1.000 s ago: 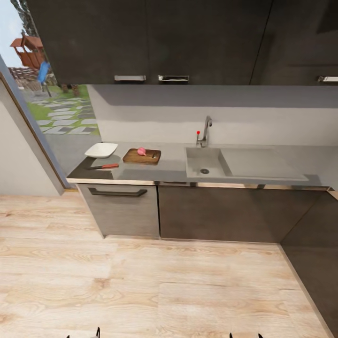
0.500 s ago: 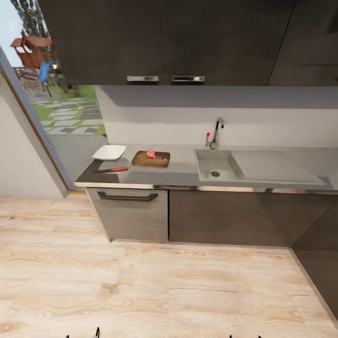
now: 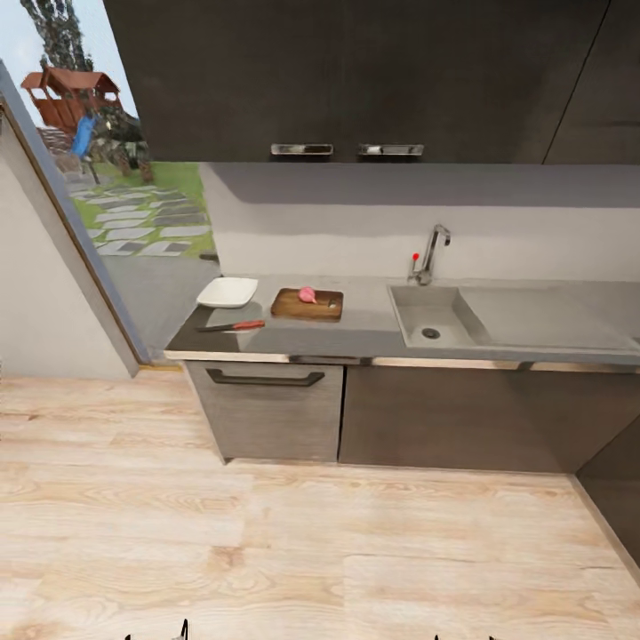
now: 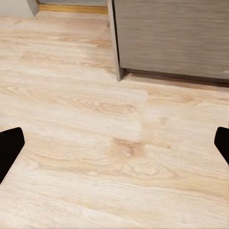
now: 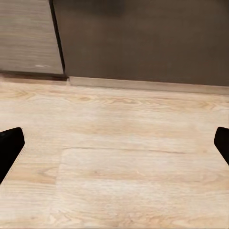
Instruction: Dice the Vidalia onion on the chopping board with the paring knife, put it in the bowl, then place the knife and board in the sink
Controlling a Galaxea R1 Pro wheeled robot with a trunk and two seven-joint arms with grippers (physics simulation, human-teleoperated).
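Spanning the wall, the countertop (image 3: 373, 338) carries the sink (image 3: 436, 318), chopping board (image 3: 307, 305) with the Vidalia onion (image 3: 308, 294) on it, white bowl (image 3: 228, 292), and paring knife (image 3: 233, 326). Left gripper (image 4: 114, 148) and right gripper (image 5: 114, 148) hang spread wide, empty, over wood floor (image 3: 267, 551).

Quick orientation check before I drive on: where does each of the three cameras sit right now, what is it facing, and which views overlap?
Head view: on the robot's head, looking forward and down at the countertop with the bowl, paring knife, chopping board and sink; fingertip tops peek in at the bottom edge.
Left wrist view: near the left gripper, facing the floor and a cabinet front; both fingers show, spread wide.
Right wrist view: near the right gripper, facing floor and cabinet base; fingers spread wide.
Shared: both wrist views show wood floor and lower cabinets.
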